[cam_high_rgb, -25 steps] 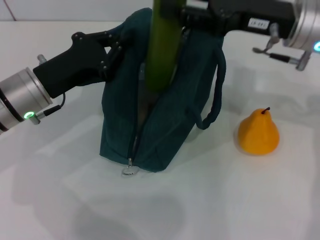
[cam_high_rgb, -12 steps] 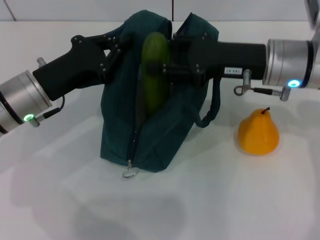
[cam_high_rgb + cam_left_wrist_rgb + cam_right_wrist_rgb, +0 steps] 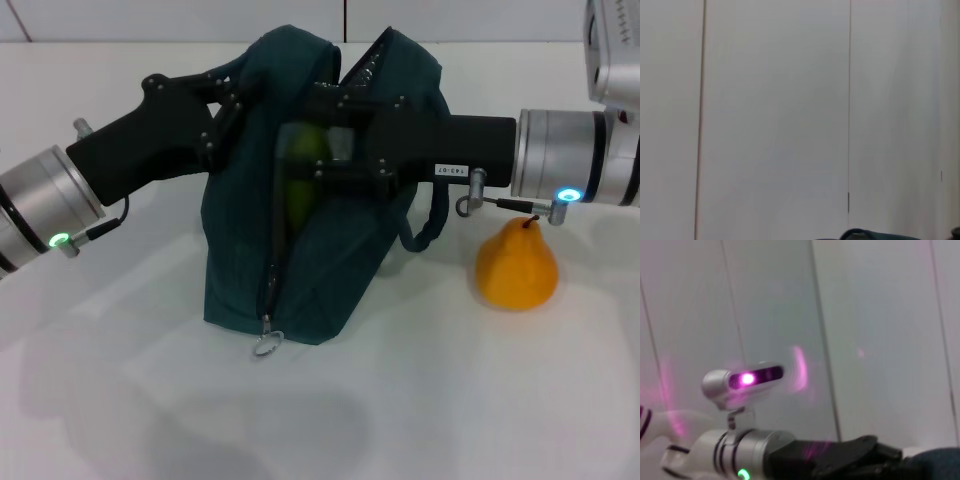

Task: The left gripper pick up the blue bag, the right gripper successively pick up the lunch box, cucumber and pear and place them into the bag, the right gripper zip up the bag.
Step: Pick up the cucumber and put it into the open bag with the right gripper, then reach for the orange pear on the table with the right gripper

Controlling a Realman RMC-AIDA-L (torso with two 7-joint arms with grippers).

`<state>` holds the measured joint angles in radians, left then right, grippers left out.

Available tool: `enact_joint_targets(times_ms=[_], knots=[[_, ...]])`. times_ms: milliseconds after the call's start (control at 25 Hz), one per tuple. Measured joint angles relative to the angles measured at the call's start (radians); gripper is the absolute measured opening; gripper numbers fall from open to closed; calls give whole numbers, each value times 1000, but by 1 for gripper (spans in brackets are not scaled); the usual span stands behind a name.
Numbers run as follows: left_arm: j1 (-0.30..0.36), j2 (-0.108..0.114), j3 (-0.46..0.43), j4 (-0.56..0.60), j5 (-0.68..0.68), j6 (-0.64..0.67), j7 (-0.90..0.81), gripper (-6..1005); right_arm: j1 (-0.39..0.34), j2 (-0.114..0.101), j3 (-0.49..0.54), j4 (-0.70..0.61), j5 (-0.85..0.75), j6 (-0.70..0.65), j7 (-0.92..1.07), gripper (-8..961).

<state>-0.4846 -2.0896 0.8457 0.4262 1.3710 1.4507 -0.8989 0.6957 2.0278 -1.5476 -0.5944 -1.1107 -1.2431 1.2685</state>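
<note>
Two grippers met at the blue bag [image 3: 300,270], which stood on the white table [image 3: 420,400] with its near zip open. The left gripper [image 3: 228,100] pinched the bag's upper left edge; its fingertips were lost in the fabric. The right gripper [image 3: 330,150] reached in from the right, jaws part open at the cucumber [image 3: 297,195], most of which was hidden inside the opening. The pear [image 3: 516,262] stood right of the bag, apart from it. The lunch box could not be made out.
</note>
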Motion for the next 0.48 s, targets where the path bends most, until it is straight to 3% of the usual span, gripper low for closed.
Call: enact_joint_targets(times_ms=[240,480], knots=[[1,-1,-3,-37,-25,-8,48,44,-68,0,-64,-22,163,37,-144,691],[18,-1,-4,-57,-71,-11,94,44,-160,-5,-38,-36,236,-79,-251,682]])
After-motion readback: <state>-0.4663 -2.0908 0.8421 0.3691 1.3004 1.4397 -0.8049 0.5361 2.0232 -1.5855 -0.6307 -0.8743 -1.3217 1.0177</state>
